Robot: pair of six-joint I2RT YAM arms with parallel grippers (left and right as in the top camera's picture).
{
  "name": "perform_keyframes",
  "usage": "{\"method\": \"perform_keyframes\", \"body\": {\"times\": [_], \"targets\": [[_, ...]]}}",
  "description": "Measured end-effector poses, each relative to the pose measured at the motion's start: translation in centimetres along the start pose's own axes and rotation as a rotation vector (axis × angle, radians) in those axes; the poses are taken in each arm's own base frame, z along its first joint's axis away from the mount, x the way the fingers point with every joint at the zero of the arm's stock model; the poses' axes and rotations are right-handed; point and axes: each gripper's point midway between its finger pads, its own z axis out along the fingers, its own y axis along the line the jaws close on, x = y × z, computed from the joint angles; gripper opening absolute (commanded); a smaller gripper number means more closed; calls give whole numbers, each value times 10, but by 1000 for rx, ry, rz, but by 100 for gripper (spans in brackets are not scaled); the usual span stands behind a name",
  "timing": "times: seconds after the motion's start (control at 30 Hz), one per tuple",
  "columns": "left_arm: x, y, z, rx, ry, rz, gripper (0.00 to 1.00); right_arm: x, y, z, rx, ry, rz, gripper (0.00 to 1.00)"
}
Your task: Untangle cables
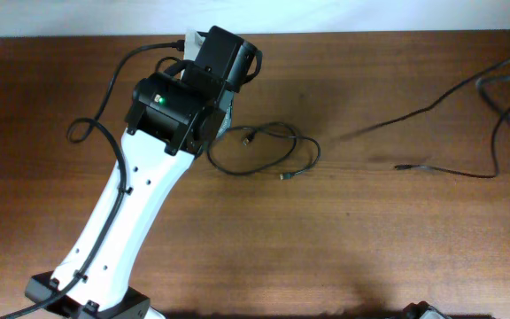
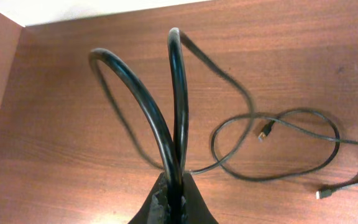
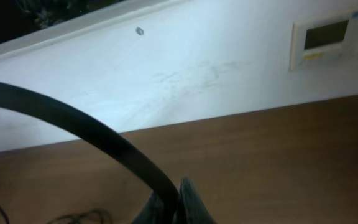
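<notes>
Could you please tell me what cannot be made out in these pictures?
Overhead: the left end effector is hidden beneath its own arm.
Overhead: the right-hand cable leaves the right edge; its far end is unseen.
Right wrist: the right end effector is blurred and cropped by the bottom edge; its grip is unclear.

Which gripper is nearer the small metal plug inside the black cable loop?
Left. Left fingers hover high above and to the left of the small metal plug; right fingers lie outside the overhead view.
</notes>
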Motion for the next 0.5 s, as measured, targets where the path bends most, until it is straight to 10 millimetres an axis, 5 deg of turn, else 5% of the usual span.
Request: {"method": "perform_keyframes", "body": {"times": [0.1, 0.2, 0.33, 0.5], "targets": [[-1, -1, 2, 1, -5, -4, 0, 19, -38, 44, -37, 119, 144, 4], [6, -3, 8, -6, 17, 7, 0, 33, -60, 66, -40, 175, 207, 4], [11, -13, 6, 32, 35, 23, 0, 2, -54, 67, 11, 128, 116, 4], [16, -40, -5, 98, 25, 74, 0, -16, -38, 113, 135, 164, -27, 4]]}}
